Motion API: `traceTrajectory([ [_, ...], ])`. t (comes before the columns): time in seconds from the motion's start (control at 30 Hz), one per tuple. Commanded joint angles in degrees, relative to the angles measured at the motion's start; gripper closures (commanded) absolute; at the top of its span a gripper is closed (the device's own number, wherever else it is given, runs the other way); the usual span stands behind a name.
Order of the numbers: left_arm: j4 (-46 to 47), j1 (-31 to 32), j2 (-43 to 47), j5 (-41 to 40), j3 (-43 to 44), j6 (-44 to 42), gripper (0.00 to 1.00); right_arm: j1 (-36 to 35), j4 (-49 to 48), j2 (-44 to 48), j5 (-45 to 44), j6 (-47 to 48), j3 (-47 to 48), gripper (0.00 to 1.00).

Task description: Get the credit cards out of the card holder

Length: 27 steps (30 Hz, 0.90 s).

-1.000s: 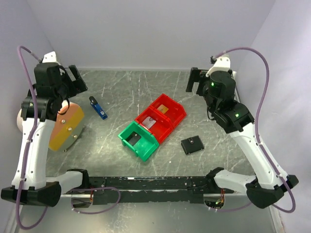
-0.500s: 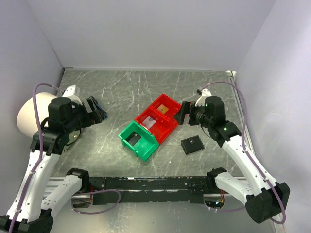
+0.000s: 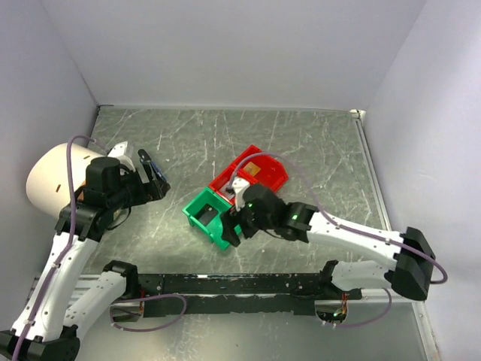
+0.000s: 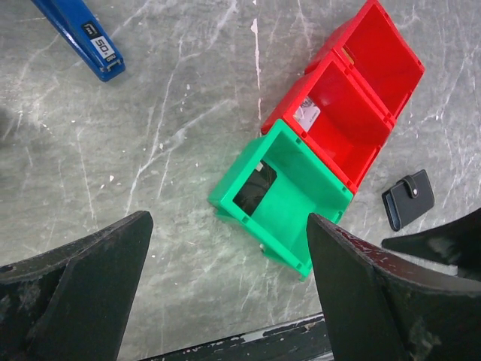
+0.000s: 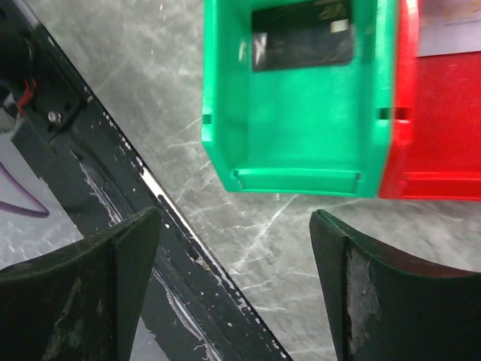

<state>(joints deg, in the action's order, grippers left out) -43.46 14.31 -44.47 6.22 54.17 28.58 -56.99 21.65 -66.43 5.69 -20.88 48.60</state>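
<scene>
Top view: grey marbled desk [image 3: 316, 143]. A green bin [image 3: 203, 216] and two red bins [image 3: 267, 173] are joined in a slanting row mid-desk, green end toward the near-left corner, red end toward the far-right. The right arm reaches in from the near-right corner, with the right gripper [image 3: 229, 229] low at the green bin's near side. The left gripper [image 3: 155, 180] hangs over the left half of the desk, aimed toward the bins. Card holder not seen from here, as the right arm covers that patch. Left wrist view: fingers spread wide, nothing between them. Blue stick [image 4: 79, 37] lies toward the far-left. The card holder [image 4: 408, 199] lies flat and closed, stud up, right of the bin row, near the middle red bin but apart from it. Black card [image 4: 255, 188] lies on the green bin's floor and a silvery card [image 4: 307, 114] in the adjoining red bin. The far red bin shows an orange-gold sliver [image 4: 347, 54], too small to be sure of. Right wrist view: fingers spread wide and empty above the green bin's near wall and bare desk. The black card lies at the bin's far end, with a grey card edge in the red bin beside it. A black rail [image 5: 75, 135] runs along the desk's near edge.
</scene>
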Motion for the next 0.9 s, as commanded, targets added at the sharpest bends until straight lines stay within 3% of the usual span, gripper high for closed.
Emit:
traceTrajectory([
  [0.0, 1.85, 0.53, 3.41, -4.31, -0.9, -0.24, 0.05, -7.24, -4.68, -4.81, -7.73, 1.02, 0.55, 0.21],
  [0.13, 1.34, 0.57, 5.92, -5.68, -1.1, -1.35, 0.05, -9.77, -4.3, -8.91, -20.69, -2.9, 1.25, 0.3],
  [0.3, 0.95, 0.66, 7.15, -6.69, -0.92, -3.02, 0.05, -9.71, -4.99, -10.41, -28.72, -1.59, 3.18, 0.33],
  [0.47, 3.95, 0.71, 7.32, -6.82, -1.81, -4.78, 0.05, -2.7, -4.13, -10.78, -26.54, -0.97, 4.61, 0.32],
  [0.7, 10.5, 0.72, 11.16, -9.63, -11.13, -3.44, 0.05, 10.07, -3.69, -13.03, -18.16, 4.17, 6.24, 0.33],
  [0.87, 10.69, 0.72, 14.07, -11.13, -12.62, -2.98, 0.05, 13.66, -3.77, -14.47, -22.64, 8.09, 8.14, 0.33],
])
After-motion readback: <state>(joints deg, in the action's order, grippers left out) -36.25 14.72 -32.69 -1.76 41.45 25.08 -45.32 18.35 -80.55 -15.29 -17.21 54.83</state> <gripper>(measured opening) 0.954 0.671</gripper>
